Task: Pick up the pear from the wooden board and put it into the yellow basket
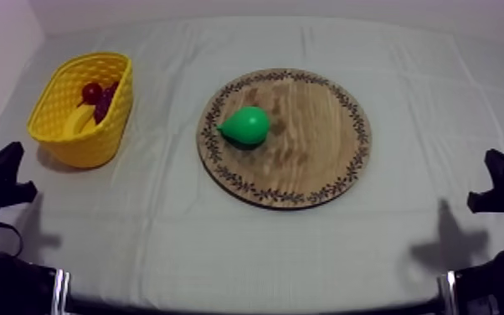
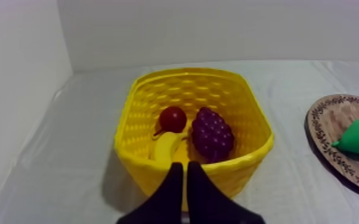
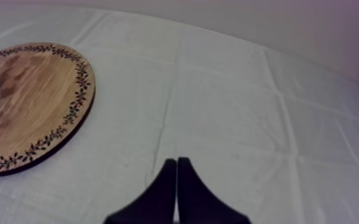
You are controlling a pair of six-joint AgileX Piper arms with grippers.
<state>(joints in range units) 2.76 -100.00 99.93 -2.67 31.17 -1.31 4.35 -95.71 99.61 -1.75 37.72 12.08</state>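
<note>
Yellow basket (image 1: 96, 144) upright at the left of the counter (image 1: 180, 243), close to its left edge, well apart from the board (image 1: 314, 142). Inside: small red fruit (image 1: 91, 91) toward the far wall, grapes (image 1: 109, 99) just beside it, banana (image 1: 77, 122) nearer the front. Wooden board round, patterned at the rim, mid-counter, bearing the pear (image 1: 245, 126): green, on its side on the board's left part, inside the rim, narrow end toward the basket. Not yet in the basket.

From the left wrist view: left fingers (image 2: 175, 190) pressed together as a narrow wedge, gripping nothing, tips just short of the basket's near wall. Banana against that wall, grapes touching it, red fruit behind. Pear farther off on the board.

From the right wrist view: right fingers (image 3: 167, 187) likewise together, gripping nothing, over bare cloth, with the board's rim and an edge of the pear beyond.

From the top: both arms low at the near corners, clear of everything. Open cloth between basket and board, a wider bare stretch right of the board and along the near edge.
</note>
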